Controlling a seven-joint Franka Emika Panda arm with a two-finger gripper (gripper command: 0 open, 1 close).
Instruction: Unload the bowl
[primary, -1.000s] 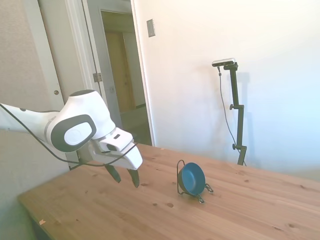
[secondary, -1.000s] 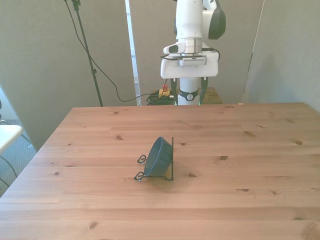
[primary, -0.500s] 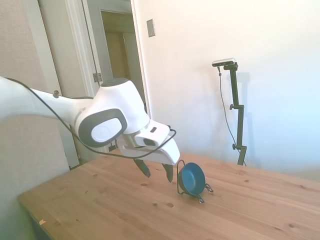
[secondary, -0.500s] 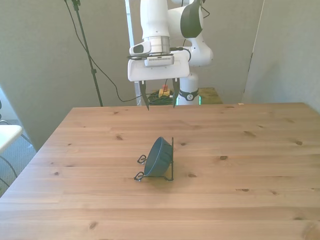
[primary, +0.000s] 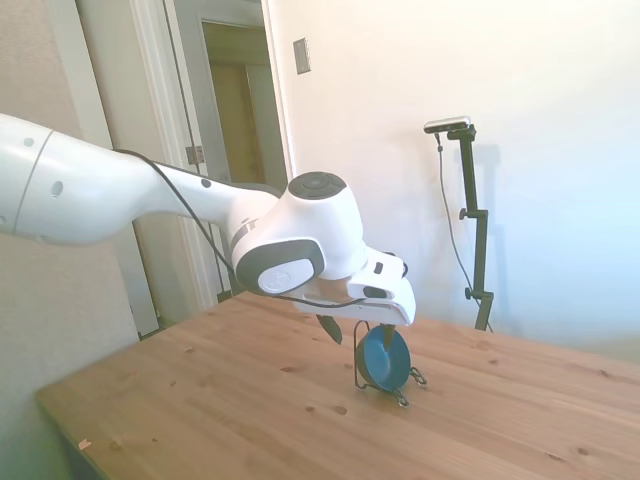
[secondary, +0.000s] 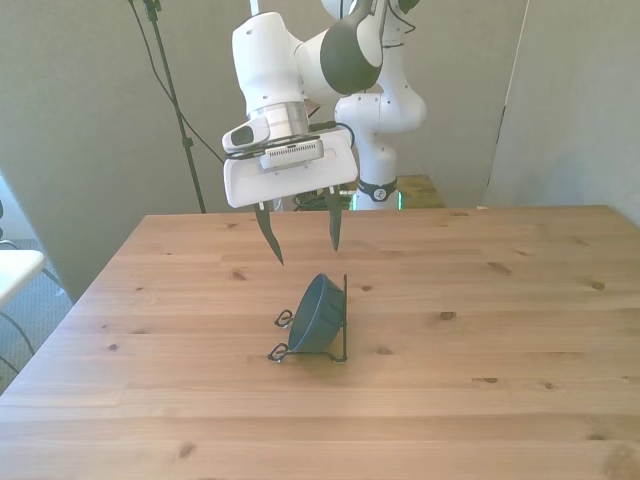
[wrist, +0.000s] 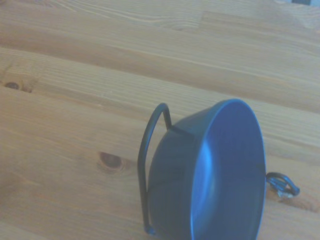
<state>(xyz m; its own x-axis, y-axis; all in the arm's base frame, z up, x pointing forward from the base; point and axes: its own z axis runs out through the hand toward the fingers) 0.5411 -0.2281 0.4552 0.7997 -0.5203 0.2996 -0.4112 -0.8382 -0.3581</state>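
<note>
A small dark teal-blue bowl (primary: 384, 358) (secondary: 318, 314) (wrist: 215, 175) leans on its edge in a thin black wire stand (primary: 359, 350) (secondary: 343, 318) (wrist: 149, 165) near the middle of the wooden table (secondary: 500, 330). My gripper (secondary: 304, 240) (primary: 358, 334) hangs open in the air above and just behind the bowl, fingers pointing down, with nothing between them. It touches neither bowl nor stand. In the front view the bowl's hollow faces the front view's left.
The white arm (primary: 150, 200) stretches in over the table's left part in the side view. An open doorway (primary: 245, 150) lies behind the table. Cables (secondary: 200, 140) hang behind the far edge in the front view.
The arm has swung out from the table's far edge to above the bowl. The gripper has stayed open. Bowl and stand have not moved.
</note>
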